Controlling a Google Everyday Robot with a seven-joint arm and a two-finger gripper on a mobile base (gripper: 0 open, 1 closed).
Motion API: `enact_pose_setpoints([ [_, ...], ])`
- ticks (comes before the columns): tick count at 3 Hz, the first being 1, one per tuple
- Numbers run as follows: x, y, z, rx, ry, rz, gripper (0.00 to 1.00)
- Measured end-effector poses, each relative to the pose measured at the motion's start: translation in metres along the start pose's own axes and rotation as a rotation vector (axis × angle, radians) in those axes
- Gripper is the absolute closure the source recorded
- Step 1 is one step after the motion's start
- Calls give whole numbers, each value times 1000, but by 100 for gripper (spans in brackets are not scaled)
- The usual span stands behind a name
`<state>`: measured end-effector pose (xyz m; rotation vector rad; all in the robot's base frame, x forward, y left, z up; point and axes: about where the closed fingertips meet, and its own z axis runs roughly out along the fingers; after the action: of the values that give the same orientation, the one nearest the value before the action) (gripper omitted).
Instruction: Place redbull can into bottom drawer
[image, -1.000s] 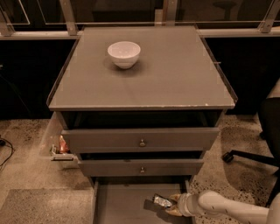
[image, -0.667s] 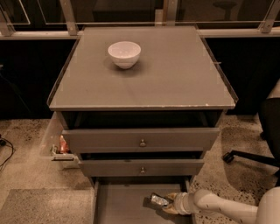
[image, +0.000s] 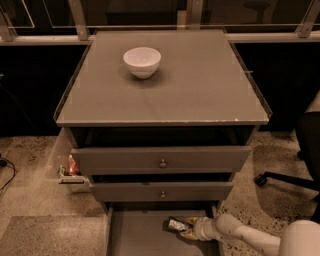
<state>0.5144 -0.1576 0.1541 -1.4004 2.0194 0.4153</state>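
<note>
Facing you is the grey cabinet (image: 200, 95), its two knobbed drawers slightly out. Below them the bottom drawer (image: 140, 235) stands pulled open. The white arm (image: 250, 237) reaches in from the lower right. A white bowl (image: 142, 61) sits on the cabinet top, left of centre. The gripper (image: 187, 229) is low inside the bottom drawer's right side, against the redbull can (image: 175, 225), which is down in that drawer. The gripper clasps the can.
</note>
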Motion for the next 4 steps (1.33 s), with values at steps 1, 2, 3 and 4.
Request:
enact_pose_setpoints([
  [1,10,-6,18,6,-19,8,100],
  [2,28,2,21,-11,9,8,100],
  [3,29,2,21,-11,10,8,81],
  [4,29,2,21,-11,10,8,59],
])
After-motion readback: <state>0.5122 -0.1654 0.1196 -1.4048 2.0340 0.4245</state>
